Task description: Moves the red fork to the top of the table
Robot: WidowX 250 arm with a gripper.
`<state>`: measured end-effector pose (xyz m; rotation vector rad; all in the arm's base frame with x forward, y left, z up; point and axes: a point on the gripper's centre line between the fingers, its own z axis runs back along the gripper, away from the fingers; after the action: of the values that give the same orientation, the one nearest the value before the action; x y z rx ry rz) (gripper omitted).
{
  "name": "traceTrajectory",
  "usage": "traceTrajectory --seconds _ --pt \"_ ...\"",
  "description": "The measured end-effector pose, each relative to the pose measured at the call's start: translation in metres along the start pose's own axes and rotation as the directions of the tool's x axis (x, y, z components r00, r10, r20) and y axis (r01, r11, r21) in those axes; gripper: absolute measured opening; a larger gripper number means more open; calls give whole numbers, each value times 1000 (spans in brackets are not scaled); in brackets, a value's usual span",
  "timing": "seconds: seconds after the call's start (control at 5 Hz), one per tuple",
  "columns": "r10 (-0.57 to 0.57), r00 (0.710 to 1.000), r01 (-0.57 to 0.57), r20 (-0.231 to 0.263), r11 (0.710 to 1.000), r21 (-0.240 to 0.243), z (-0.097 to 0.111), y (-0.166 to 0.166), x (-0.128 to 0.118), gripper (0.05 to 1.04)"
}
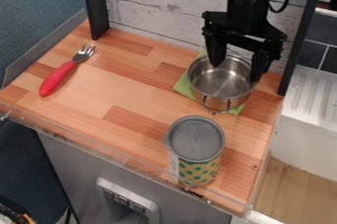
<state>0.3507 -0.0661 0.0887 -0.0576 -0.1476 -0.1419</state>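
The gripper (235,70) hangs at the upper right over the steel pot, its two fingers spread wide apart with nothing seen between them. The red fork (58,77) lies flat at the left of the wooden table (125,87), slanting, its red handle toward the lower left and its metal tines toward the upper right. A wide stretch of tabletop separates the fork from the gripper.
Under the gripper, a steel pot (220,86) rests on a green cloth (182,87). A can (195,150) with a grey lid stands near the front right edge. Dark posts (96,6) rise at the back corners, with a white plank wall (154,6) behind.
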Motion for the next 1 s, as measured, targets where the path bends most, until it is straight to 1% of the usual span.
traceTrajectory --seconds 0.2,0.4,0.6,0.8,1.0 --pt "2 999 -2 -32 1000 -3 -10 0 -4 1001" --pt "71 995 -71 -63 997 -1 -17 32 -17 1001" --pt "111 993 -110 -34 994 28 -5 72 -34 1001" --pt "149 987 -141 -53 980 140 -3 117 -64 1001" --pt "187 980 -171 -63 963 208 -9 160 -95 1001"
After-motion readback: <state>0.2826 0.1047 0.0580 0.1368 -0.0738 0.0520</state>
